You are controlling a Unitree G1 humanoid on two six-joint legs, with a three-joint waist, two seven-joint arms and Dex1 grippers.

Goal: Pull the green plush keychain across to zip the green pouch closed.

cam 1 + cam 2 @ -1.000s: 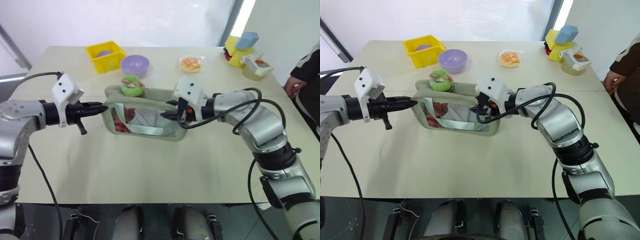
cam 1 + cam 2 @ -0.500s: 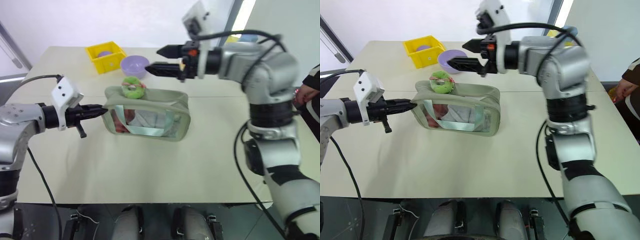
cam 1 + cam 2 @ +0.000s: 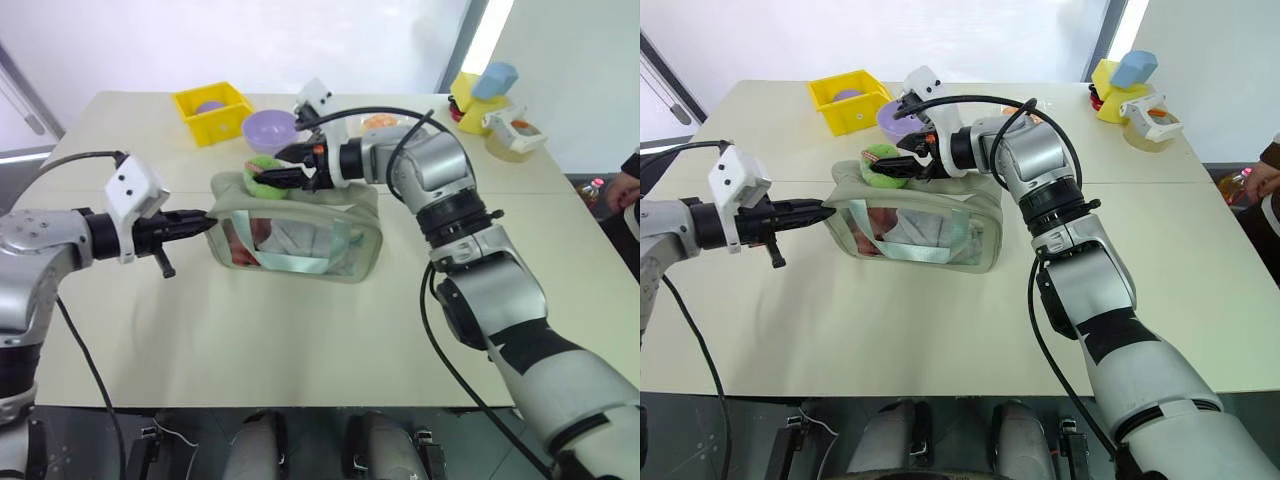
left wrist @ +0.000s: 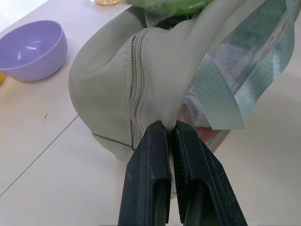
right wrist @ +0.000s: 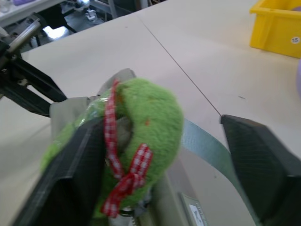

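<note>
Large beige rectangular table [image 3: 300, 340], bearing all items. Pale sage-green soft rectangular pouch [image 3: 355, 262] with a clear plastic window side and a mint-green webbing strap, standing near the table's middle; through the window show pale folded contents and something reddish (not identifiable). Its zipper runs down the end facing the left arm. Yellow square plastic bin [image 3: 190, 103] at the far left of the table, holding a small purple object; just beside it a round lavender plastic bowl [image 3: 270, 129], its contents not visible from here. At the far right corner, a yellow and blue blocky item [image 3: 482, 88] and a clear lidded tub [image 3: 513, 134] with something orange inside. Small round bright-green fuzzy plush keychain [image 5: 150, 122], tied with a red-and-white checked ribbon, sitting on top of the pouch at its left end, by the zipper. Left gripper [image 4: 169, 139]: its two black fingers pressed together, pinching a fold of the pouch's end fabric just beside the zipper seam, the arm reaching in level from the left. Right gripper [image 3: 272, 176]: reaching across over the pouch top toward the left, its fingers [image 5: 70, 179] spread apart on either side of the plush keychain, one close against its fuzzy flank, the other standing clear of it; not clamped on it.
</note>
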